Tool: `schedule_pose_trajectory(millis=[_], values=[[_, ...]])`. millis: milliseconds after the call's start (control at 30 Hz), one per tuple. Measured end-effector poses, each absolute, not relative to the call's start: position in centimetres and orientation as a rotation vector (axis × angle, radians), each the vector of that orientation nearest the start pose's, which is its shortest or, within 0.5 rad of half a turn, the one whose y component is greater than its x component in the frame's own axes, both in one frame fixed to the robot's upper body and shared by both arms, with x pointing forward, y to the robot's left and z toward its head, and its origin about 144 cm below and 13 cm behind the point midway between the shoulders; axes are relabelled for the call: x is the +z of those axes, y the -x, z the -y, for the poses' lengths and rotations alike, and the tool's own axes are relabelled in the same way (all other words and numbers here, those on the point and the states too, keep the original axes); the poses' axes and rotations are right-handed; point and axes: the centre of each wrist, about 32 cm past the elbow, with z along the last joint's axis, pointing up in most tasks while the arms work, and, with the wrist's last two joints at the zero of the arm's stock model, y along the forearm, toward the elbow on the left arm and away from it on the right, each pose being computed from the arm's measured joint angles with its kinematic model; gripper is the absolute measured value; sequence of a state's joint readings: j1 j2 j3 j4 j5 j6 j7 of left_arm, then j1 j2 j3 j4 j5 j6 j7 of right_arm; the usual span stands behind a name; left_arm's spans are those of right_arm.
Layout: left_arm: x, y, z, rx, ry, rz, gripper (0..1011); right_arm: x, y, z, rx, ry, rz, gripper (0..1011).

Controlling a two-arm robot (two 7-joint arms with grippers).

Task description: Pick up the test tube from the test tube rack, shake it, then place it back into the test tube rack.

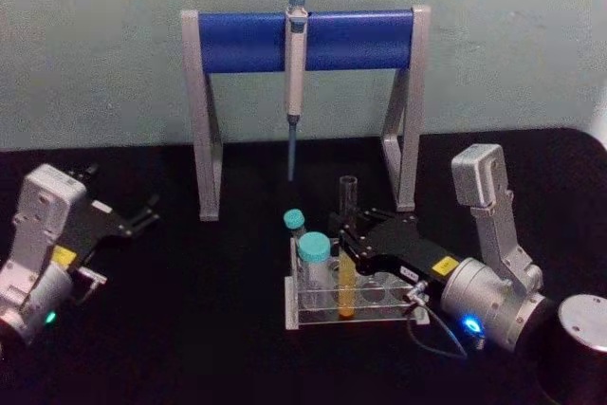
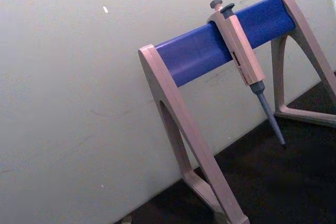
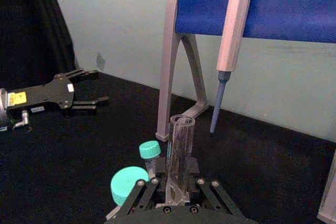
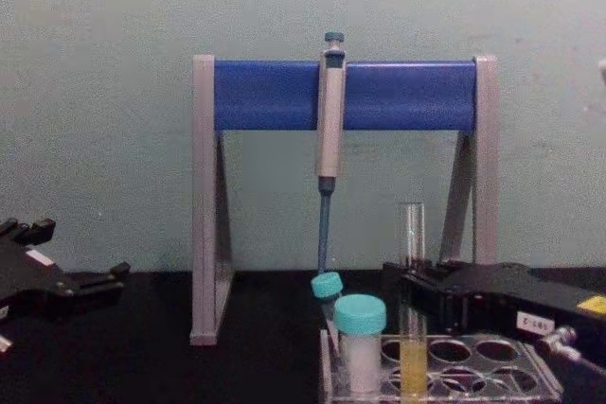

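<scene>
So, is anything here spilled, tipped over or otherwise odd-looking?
Nothing is spilled or broken. The test tube stands upright in the test tube rack, with the right pincer closed on it. The left pincer waits open, off to the side. Only the smaller teal-capped tube seems to lean a little in the rack.

Pale green wall (image 1: 95, 45), black tabletop (image 1: 237, 348)

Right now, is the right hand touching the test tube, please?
Yes: in the right wrist view the test tube stands within the right hand, held between its fingers.
</scene>
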State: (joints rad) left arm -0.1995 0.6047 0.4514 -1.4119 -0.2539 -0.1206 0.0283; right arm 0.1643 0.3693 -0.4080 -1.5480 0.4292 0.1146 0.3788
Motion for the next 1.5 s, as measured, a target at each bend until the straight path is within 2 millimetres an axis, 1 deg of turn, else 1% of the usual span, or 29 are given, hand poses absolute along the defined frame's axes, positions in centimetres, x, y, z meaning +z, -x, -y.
schedule_pose_trajectory(millis=[800,1500], values=[[114.0,-48.9,-31.0,1.248,-0.305,0.285,1001,116.0,-48.1,21.7,-0.812,0.064,-0.101,235],[114.0,-48.9,-31.0,1.248,-0.304,0.285,1001,115.1,-46.7,21.9,-0.799,0.024,-0.057,235]])
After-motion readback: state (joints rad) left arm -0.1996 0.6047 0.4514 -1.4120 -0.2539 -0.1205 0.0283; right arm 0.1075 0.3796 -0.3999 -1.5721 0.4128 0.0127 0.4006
